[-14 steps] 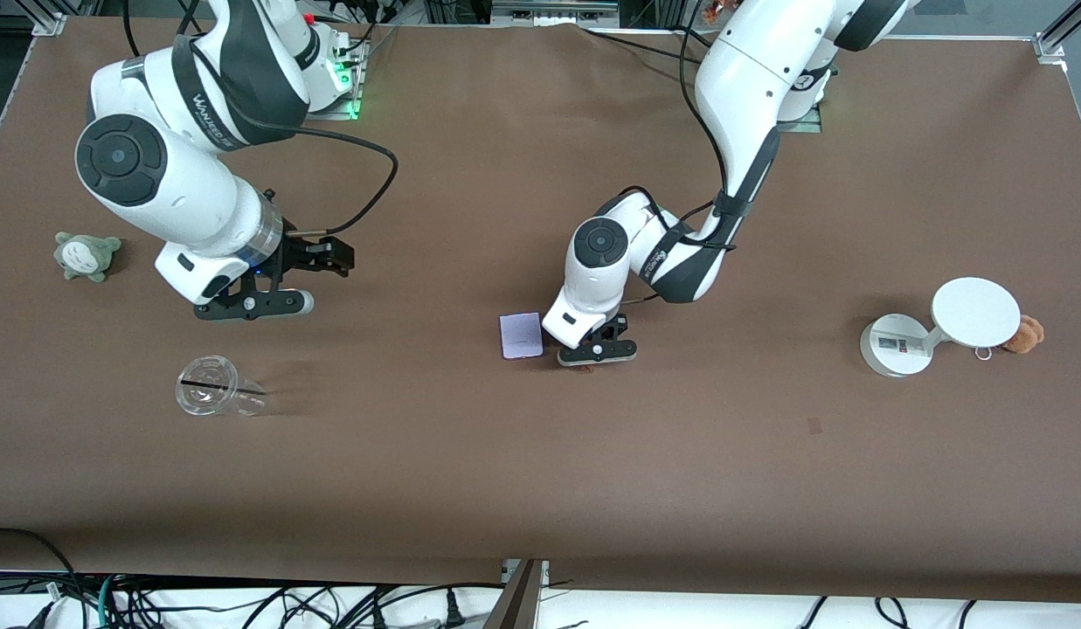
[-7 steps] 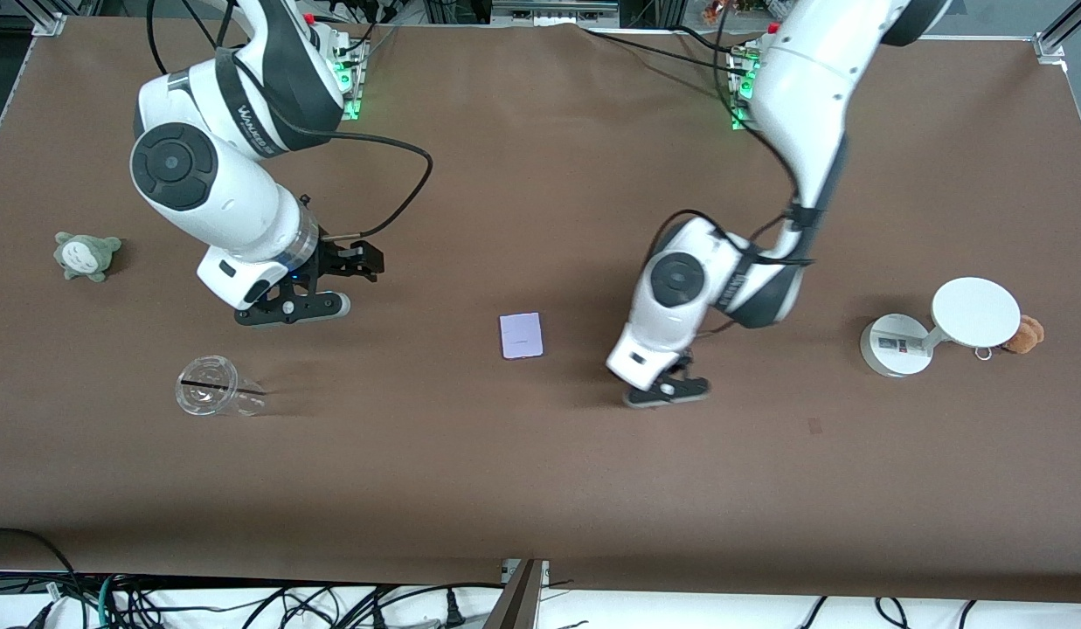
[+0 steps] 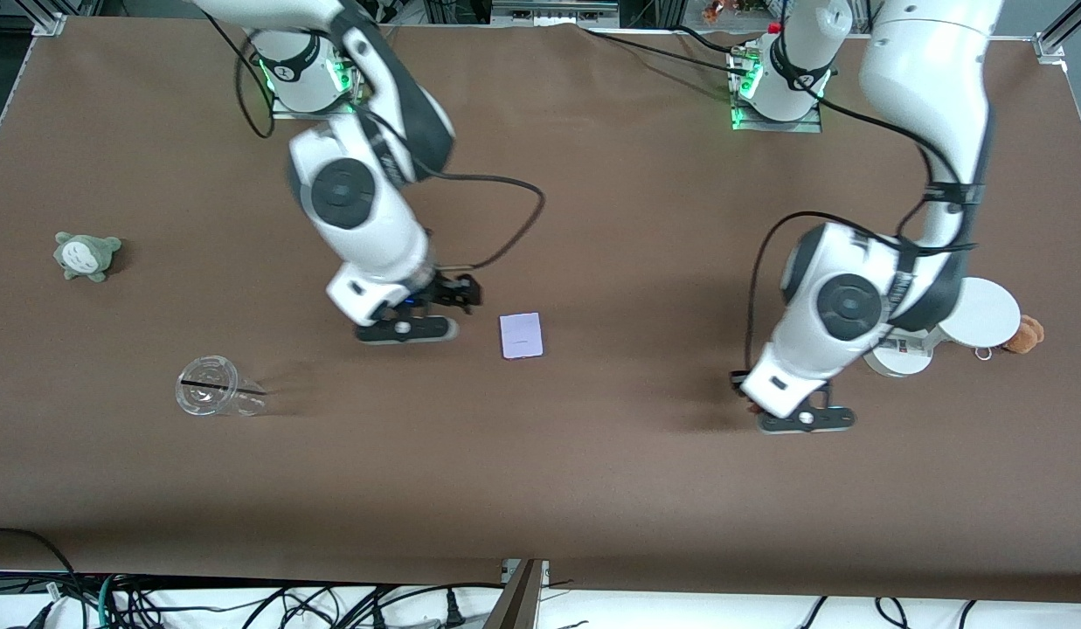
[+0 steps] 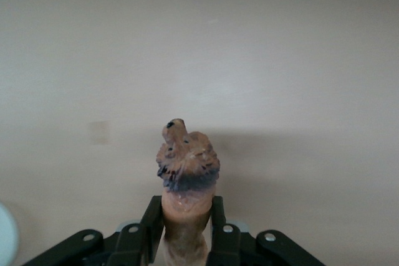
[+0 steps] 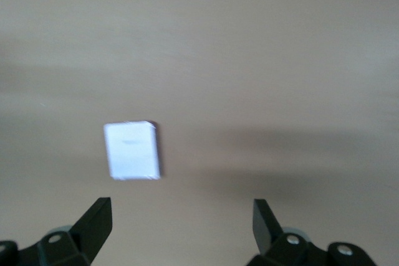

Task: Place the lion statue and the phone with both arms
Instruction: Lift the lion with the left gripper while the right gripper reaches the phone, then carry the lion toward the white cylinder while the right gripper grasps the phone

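While my left gripper (image 4: 185, 232) fingers pinch the lion statue (image 4: 186, 172) at lower right, my right gripper (image 5: 181, 216) fingers gape wide and empty, so next I drop onto the phone (image 3: 521, 335) mid-frame.

The phone (image 3: 521, 335) lies on the table (image 3: 540, 472) just beside the right gripper (image 3: 406, 330), toward the left arm's end. The left gripper (image 3: 806, 420) hangs near the stand (image 3: 898, 354), lion statue (image 4: 186, 182) between its fingers.

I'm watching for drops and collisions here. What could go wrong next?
The left gripper pinches only the lion statue at its lower body, so it might tip or slip. The open right gripper hangs beside the flat phone; a thin slab may skid when its fingers close.
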Robot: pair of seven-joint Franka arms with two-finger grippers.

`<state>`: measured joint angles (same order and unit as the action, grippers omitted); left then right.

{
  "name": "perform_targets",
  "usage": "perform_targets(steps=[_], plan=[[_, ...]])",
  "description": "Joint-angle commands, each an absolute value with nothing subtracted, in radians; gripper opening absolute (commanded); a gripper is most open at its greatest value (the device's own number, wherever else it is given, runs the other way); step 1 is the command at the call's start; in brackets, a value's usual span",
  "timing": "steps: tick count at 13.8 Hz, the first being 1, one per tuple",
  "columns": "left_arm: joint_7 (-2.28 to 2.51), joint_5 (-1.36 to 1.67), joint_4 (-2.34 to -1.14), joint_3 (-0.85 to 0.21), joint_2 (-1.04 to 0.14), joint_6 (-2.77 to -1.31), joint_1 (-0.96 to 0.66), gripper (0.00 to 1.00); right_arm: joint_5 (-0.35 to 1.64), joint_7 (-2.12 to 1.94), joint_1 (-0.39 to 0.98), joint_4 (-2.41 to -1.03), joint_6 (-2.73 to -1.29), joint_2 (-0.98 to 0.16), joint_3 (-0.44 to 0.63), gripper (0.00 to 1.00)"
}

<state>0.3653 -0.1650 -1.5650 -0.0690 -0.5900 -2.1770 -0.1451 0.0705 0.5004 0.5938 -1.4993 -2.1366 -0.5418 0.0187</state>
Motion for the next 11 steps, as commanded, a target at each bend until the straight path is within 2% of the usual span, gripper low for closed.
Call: perform_targets(steps=[1,5,9,11], plan=[[0.298,-0.184,-1.734,-0.091,-0.499,-2.253,-0.036,0.0,0.072,0.537,0.658,-1.437,-2.29,-0.667,0.028,1.0],[0.184,-0.179,-1.882,-0.1,-0.448,-2.356,0.055,0.0,-0.006,0.535,0.68,-1.387,-2.345,-0.787,0.029,1.0],[0.178,-0.184,-2.043,-0.1,-0.407,-2.518,0.089,0.0,-0.006,0.584,0.69,-1.359,-2.35,-0.853,0.029,1.0],[0.176,-0.19,-2.1,-0.1,-0.387,-2.552,0.1,0.0,-0.006,0.618,0.701,-1.345,-2.378,-0.887,0.029,1.0]])
